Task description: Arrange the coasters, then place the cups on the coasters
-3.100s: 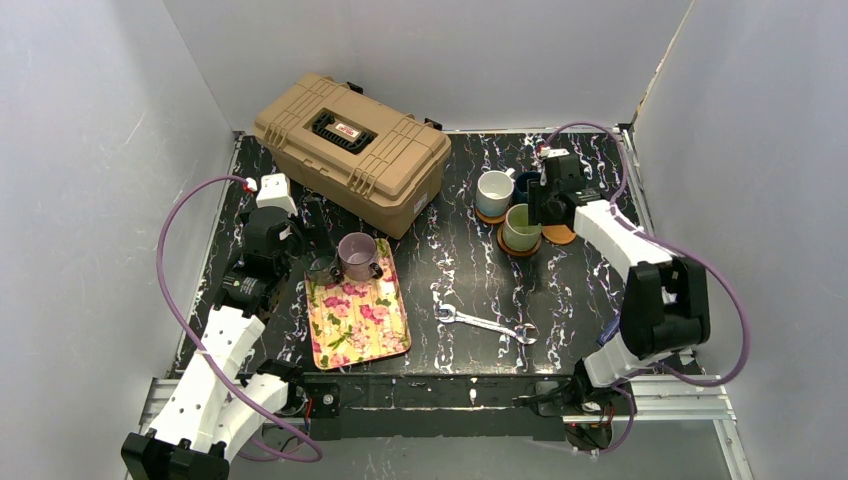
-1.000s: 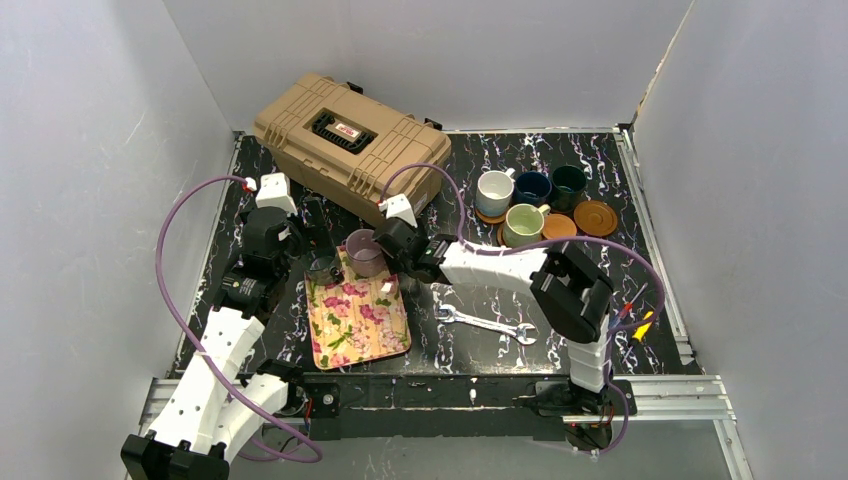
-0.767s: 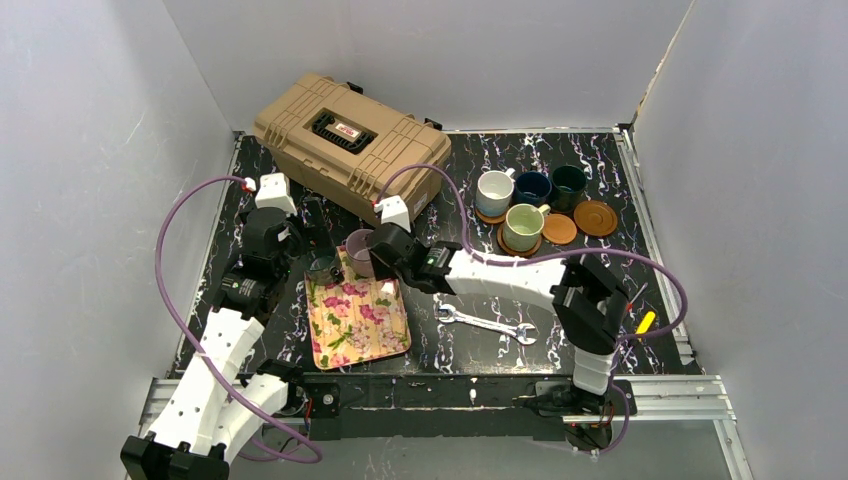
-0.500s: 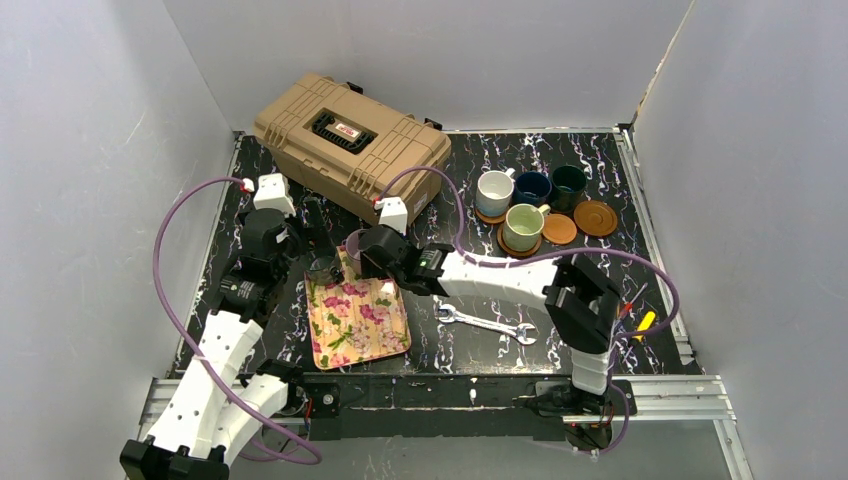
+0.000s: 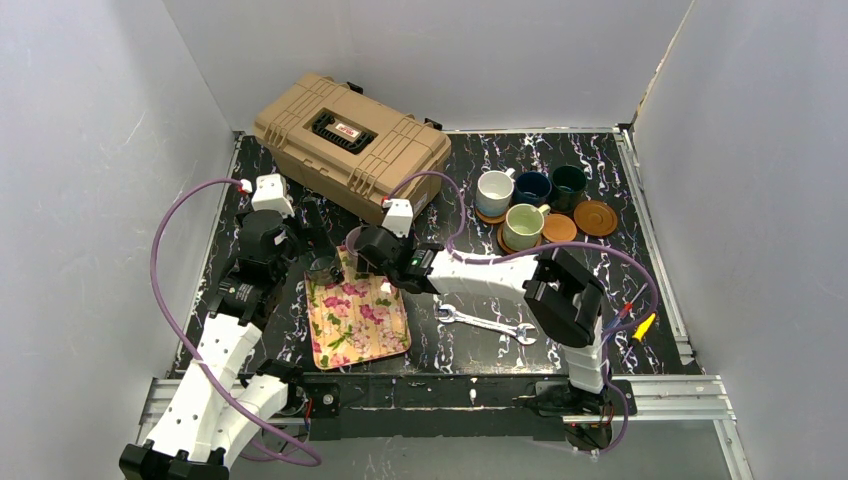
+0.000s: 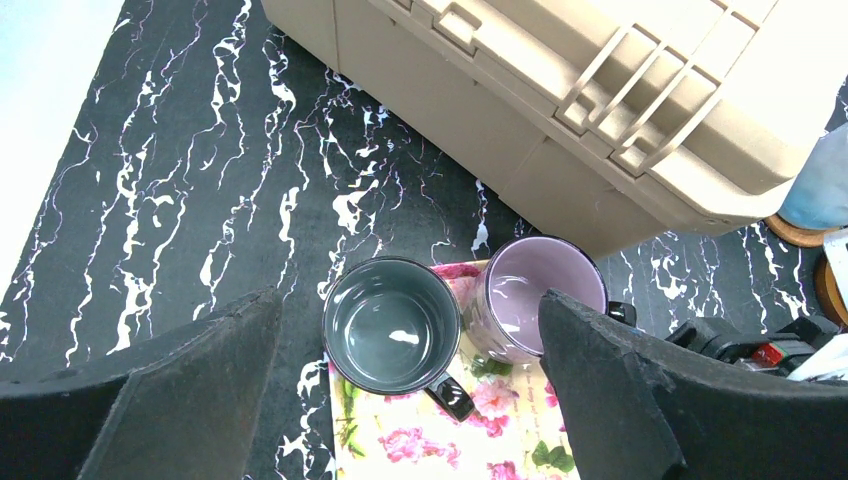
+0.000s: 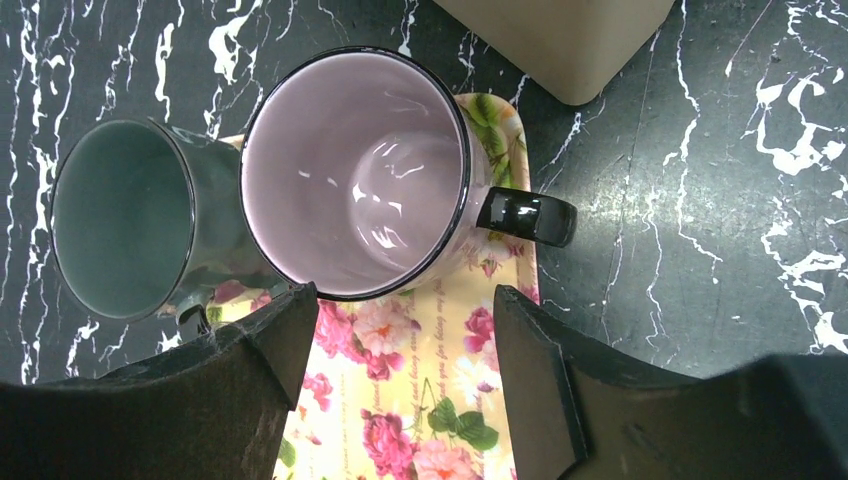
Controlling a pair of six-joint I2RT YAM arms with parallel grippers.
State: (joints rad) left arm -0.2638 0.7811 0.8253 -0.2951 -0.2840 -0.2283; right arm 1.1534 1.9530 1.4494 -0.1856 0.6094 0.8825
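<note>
On the floral tray's far end the mauve-pink cup (image 7: 355, 175) stands upright with its black handle to the right; the teal cup (image 7: 120, 230) is right beside it. My right gripper (image 7: 402, 300) is open just above and short of the pink cup, holding nothing. In the top view it (image 5: 362, 250) hides most of that cup. My left gripper (image 6: 408, 310) hangs open over the teal cup (image 6: 392, 325). At the back right the white cup (image 5: 494, 192) and the pale yellow-green cup (image 5: 523, 226) sit on coasters; the navy (image 5: 533, 187) and dark green (image 5: 569, 183) cups stand next to two bare coasters (image 5: 559, 228) (image 5: 596, 217).
A tan toolbox (image 5: 350, 148) lies at the back, close behind the two cups. The floral tray (image 5: 365, 325) stretches toward the near edge. A steel wrench (image 5: 487, 325) lies on the black marbled table under the right arm's forearm.
My right arm left the coaster group and reached left across the table to the pink cup, its jaws widening. The left arm has barely moved.
</note>
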